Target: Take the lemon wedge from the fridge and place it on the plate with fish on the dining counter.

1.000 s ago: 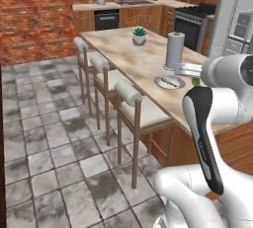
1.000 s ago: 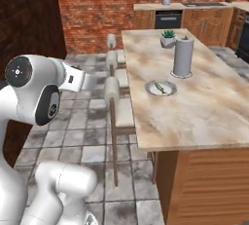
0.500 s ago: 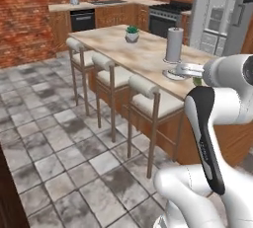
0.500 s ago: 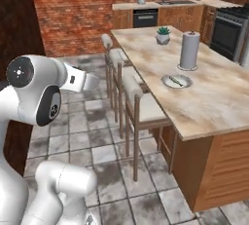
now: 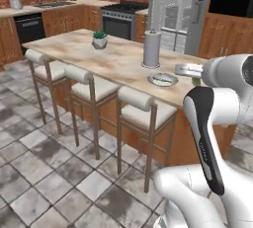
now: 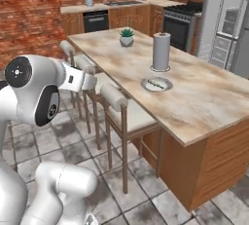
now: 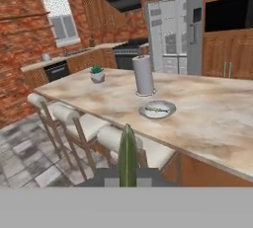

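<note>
The claw (image 7: 127, 175) is pinching a thin green lemon wedge (image 7: 127, 154), which stands upright between the two dark finger tips at the bottom of the hand view. A sliver of green (image 5: 196, 80) also peeks out just beside the white wrist in the left base view.

Ahead lies the long beige-and-cream marbled stone worktop with a brown wooden base (image 7: 212, 118), (image 5: 118, 59), (image 6: 204, 102). On it sits the small round pale grey-white plate with greenish-grey fish pieces (image 7: 157, 109), (image 5: 163, 79), (image 6: 156, 84), well apart from the wedge and beyond the near edge of the slab. Just behind the plate stands an upright white paper towel roll (image 7: 144, 75), (image 5: 152, 49), (image 6: 161, 51), near it but not touching. Farther along the slab is a small green plant in a pale pot (image 7: 98, 73), (image 5: 100, 39), (image 6: 126, 37).

Three wooden bar stools with cream cushions (image 5: 143, 108), (image 6: 119, 103) line the near side of the worktop over a grey stone-tiled floor (image 5: 44, 172).

At the back, the tall grey two-door fridge with a dark panel (image 7: 175, 32), (image 5: 180, 7), (image 6: 226, 19) stands with one door swung open, pale shelves showing inside
</note>
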Available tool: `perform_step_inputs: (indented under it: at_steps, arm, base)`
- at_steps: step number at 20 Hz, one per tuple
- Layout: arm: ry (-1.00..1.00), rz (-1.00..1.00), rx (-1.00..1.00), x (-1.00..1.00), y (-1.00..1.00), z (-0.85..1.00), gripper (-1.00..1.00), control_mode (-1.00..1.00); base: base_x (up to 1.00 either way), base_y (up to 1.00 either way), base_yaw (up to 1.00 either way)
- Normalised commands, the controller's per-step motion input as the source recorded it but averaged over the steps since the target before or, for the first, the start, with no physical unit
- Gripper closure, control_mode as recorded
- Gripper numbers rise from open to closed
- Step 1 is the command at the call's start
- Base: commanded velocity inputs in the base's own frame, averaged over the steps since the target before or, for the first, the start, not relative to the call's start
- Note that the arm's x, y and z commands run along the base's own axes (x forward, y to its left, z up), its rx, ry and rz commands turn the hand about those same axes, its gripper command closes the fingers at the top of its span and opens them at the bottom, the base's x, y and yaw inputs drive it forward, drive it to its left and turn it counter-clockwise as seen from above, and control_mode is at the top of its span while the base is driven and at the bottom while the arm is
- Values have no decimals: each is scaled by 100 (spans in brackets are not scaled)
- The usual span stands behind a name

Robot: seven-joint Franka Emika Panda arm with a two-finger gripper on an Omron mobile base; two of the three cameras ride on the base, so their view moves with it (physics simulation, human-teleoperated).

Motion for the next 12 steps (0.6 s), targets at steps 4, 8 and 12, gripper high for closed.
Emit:
perform_step_inputs:
  at_steps: [4, 8, 12]
  arm:
    - [0, 0, 0, 0, 0, 0, 100, 100]
    - [0, 0, 0, 0, 0, 0, 100, 100]
    - [0, 0, 0, 0, 0, 0, 100, 100]
  base:
    - [100, 39, -42]
    - [91, 54, -39]
    - [54, 6, -16]
